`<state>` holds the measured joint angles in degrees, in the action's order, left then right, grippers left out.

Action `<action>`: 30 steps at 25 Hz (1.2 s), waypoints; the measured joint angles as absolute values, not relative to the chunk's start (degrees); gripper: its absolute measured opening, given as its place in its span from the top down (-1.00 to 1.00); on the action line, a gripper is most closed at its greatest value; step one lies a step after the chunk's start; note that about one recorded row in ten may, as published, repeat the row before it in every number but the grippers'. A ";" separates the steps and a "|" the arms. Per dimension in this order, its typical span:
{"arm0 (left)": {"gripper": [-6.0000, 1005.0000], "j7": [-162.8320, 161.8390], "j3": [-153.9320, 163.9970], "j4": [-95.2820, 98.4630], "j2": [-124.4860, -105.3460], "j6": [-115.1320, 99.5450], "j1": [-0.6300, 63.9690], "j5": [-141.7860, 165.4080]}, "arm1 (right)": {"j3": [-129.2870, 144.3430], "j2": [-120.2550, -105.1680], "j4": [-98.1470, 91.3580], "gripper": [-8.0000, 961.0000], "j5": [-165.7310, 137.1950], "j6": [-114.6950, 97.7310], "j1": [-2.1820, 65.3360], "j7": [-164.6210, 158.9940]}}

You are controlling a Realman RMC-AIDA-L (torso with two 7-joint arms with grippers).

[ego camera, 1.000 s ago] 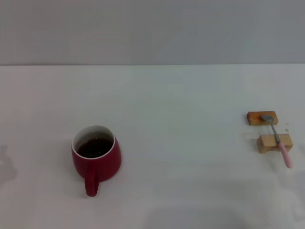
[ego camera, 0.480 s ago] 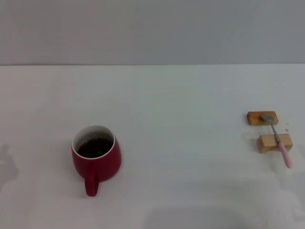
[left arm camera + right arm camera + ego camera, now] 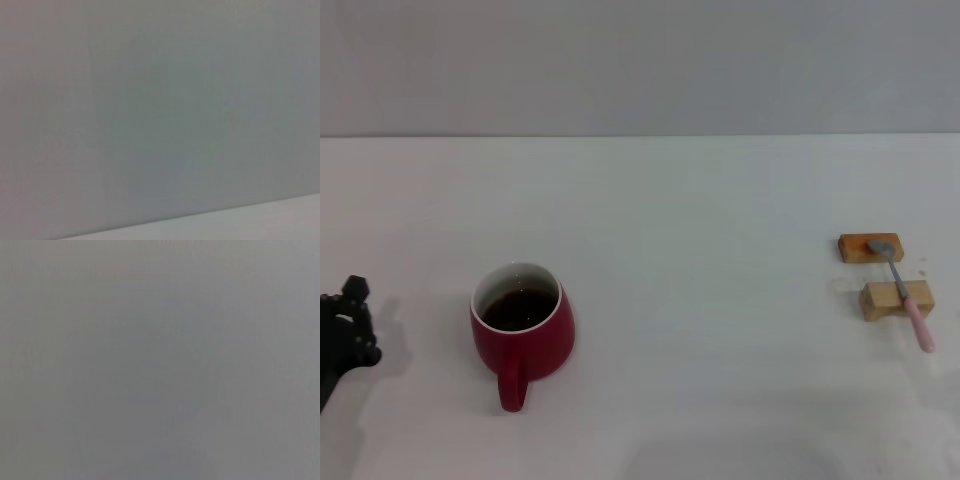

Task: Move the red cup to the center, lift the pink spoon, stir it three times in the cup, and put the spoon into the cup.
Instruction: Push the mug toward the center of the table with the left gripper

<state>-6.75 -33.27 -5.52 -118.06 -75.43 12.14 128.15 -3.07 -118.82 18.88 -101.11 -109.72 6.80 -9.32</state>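
The red cup [image 3: 522,329] stands upright on the white table [image 3: 700,200] at about eight o'clock from the table's middle, well left of centre, with dark liquid inside its white interior and its small loop handle turned toward six o'clock, facing the robot. The left gripper [image 3: 347,333] shows only as a dark shape at the nine o'clock edge of the head view, near the cup but apart from it, and whether it is released or clenched cannot be told from what is visible. Far over at three o'clock, two tan wooden blocks [image 3: 883,274] lie one beyond the other, and the pink spoon [image 3: 903,291] rests across them, its grey bowl on the farther block and its pale pink handle reaching past the nearer block toward five o'clock. The right gripper appears in none of the views. The right wrist view shows only a plain grey surface; the left also shows a white strip of table at the bottom.
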 joint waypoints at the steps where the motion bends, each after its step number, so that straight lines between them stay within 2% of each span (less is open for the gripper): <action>1: 0.99 -6.75 -33.27 -5.52 -118.06 -75.43 12.14 128.15 | -3.07 -118.82 18.88 -0.53 -101.11 -109.72 6.80 -9.32; 30: 0.99 -7.10 -23.96 -8.62 -118.45 -71.67 15.91 128.15 | -3.69 -118.83 18.80 -0.53 -100.36 -110.36 5.79 -9.32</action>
<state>-7.10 -23.96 -8.62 -118.45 -71.67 15.91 128.15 -3.69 -118.83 18.80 -100.36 -110.36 5.79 -9.32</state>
